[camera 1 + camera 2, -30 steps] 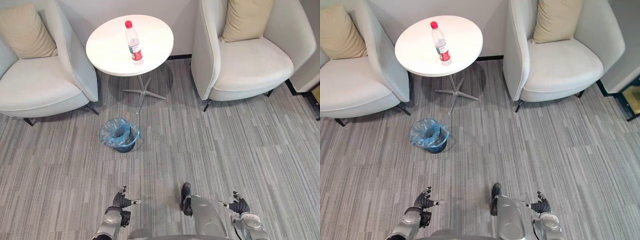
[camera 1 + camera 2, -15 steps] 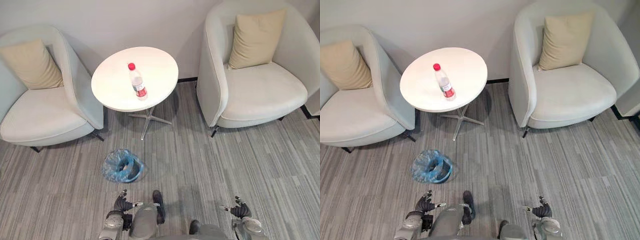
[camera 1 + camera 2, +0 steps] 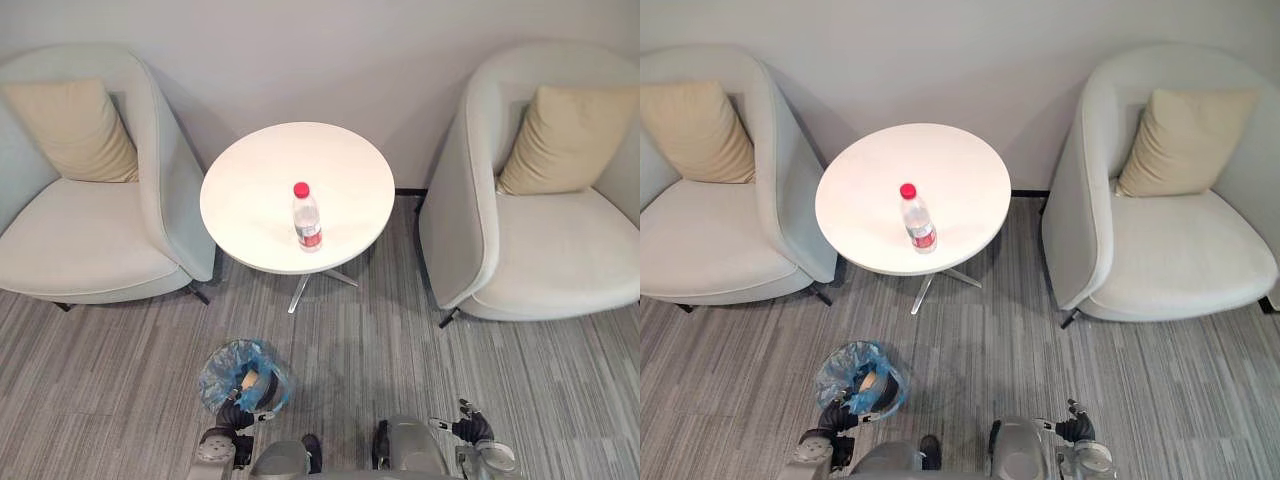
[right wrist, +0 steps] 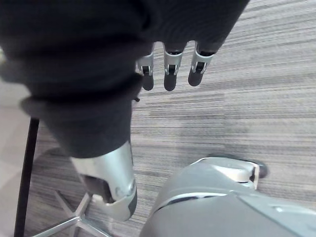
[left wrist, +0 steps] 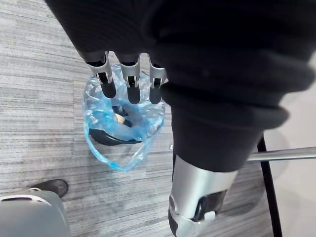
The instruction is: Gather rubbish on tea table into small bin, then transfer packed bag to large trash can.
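Left robot hand [image 5: 130, 81] loose-fingered near bin [image 5: 96, 121], contents unclear, right robot hand [image 4: 169, 74] likewise

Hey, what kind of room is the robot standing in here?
Probably a lounge or waiting area: two pale armchairs, each with a tan cushion, flank a round white tea table holding a bottle, and a small bin with a blue liner sits on grey carpet.
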